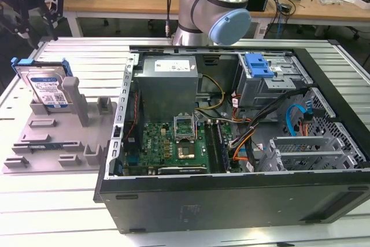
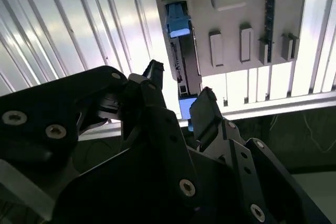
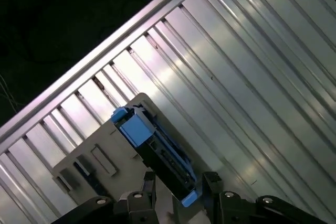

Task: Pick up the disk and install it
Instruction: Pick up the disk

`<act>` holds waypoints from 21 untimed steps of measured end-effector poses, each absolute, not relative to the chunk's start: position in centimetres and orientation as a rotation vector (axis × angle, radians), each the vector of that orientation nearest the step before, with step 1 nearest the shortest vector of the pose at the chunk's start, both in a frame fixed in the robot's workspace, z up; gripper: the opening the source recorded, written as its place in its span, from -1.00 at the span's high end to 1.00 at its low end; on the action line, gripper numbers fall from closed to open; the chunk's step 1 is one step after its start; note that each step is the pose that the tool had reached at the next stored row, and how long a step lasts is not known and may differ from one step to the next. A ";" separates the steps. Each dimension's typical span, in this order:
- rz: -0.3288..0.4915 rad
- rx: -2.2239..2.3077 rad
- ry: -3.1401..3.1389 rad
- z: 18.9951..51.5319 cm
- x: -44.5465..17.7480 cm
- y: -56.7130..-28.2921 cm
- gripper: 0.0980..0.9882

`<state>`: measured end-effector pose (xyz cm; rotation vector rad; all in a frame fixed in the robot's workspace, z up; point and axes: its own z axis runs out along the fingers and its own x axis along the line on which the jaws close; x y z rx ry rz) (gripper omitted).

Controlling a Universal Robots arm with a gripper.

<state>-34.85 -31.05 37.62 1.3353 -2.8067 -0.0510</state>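
At the upper left of the exterior view the black two-fingered gripper [image 1: 32, 18] hangs above the ribbed aluminium table [image 1: 58, 201], apart from everything below it. Its fingers [image 2: 205, 108] are spread and grasp nothing. In both wrist views the gap between them frames the flat silver hard disk with a blue plastic carrier frame [image 2: 178, 22] [image 3: 157, 148], which lies well clear of the fingertips.

In the exterior view the disk [image 1: 47, 88] stands on edge, leaning slightly, in a slot at the far left of a pale grey plastic fixture plate [image 1: 58, 137]. Its blue-and-white label faces the camera, and a grey upright post stands just beside it. The plate's other slots and blocks lie toward the lower left of the frame.

Just beside the plate, across the centre and right of the frame, a black desktop computer case [image 1: 231, 201] lies on its side with the panel off. It shows a green motherboard [image 1: 167, 143], a grey metal power supply box [image 1: 167, 85] and, further right, a drive bay with a blue plastic latch [image 1: 258, 65].

Behind the case, at top centre, stands the grey-and-blue robot arm [image 1: 217, 4].
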 end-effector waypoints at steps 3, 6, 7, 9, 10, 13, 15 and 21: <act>-0.048 1.414 -2.766 37.6 -34.9 -31.1 0.14; -0.044 1.497 -2.720 37.5 -34.9 -31.1 0.14; -0.041 1.539 -2.695 37.5 -34.9 -31.1 0.14; -0.034 1.615 -2.648 37.4 -34.9 -31.1 0.14; -0.028 1.651 -2.623 37.4 -34.9 -31.1 0.14; -0.017 1.690 -2.594 37.2 -34.9 -31.0 0.14; -0.011 1.718 -2.574 37.1 -34.9 -31.0 0.14; -0.001 1.776 -2.538 37.1 -34.9 -31.0 0.14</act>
